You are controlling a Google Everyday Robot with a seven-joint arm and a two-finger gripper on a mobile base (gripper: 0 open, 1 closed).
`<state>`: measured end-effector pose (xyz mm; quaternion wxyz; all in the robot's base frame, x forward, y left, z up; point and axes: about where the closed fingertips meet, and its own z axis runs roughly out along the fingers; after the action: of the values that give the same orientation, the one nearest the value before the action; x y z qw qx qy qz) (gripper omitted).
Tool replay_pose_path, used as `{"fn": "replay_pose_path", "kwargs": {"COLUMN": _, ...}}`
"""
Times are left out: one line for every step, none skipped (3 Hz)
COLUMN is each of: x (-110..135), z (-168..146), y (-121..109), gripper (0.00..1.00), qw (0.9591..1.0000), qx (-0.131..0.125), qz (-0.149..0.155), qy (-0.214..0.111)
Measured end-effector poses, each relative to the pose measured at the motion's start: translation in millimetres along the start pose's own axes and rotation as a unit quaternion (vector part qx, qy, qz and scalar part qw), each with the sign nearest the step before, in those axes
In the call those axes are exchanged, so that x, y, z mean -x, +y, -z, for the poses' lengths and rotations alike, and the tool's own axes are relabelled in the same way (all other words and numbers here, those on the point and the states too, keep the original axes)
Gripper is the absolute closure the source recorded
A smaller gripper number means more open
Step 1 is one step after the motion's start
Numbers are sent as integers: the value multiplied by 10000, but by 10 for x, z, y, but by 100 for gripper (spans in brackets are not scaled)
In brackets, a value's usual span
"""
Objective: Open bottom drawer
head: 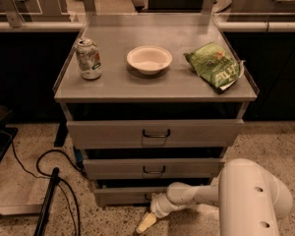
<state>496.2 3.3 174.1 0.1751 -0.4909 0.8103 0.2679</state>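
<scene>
The grey cabinet has three drawers. The bottom drawer (pixel 123 195) is the lowest and narrowest front, and it looks closed or nearly so. Its dark handle is mostly hidden behind my wrist. My white arm reaches in from the lower right. My gripper (pixel 145 223) hangs low, in front of and just below the bottom drawer's middle, close to the floor. Its pale fingertips point down and to the left.
The top drawer (pixel 155 133) and middle drawer (pixel 154 169) are shut above. On the cabinet top stand a can (pixel 88 58), a white bowl (pixel 149 59) and a green chip bag (pixel 215 66). A black cable (pixel 49 167) and a pole lie on the floor at left.
</scene>
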Motion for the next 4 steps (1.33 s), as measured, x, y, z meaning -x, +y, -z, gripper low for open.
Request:
{"fn": "replay_pose_path", "kwargs": {"x": -107, "z": 14, "y": 232, "gripper": 0, "qw": 9995, "qx": 282, "qz": -117, "qy": 41}}
{"fn": "replay_pose_path", "kwargs": {"x": -70, "z": 70, "y": 254, "gripper": 0, "qw": 9995, "qx": 285, "qz": -118, "qy": 40}}
{"fn": "replay_pose_path", "kwargs": {"x": -169, "z": 125, "y": 518, "gripper": 0, "qw": 9980, "qx": 576, "qz": -257, "qy": 18}}
{"fn": "replay_pose_path", "kwargs": {"x": -180, "z": 134, "y": 550, "gripper": 0, "qw": 9979, "qx": 602, "qz": -243, "qy": 33}}
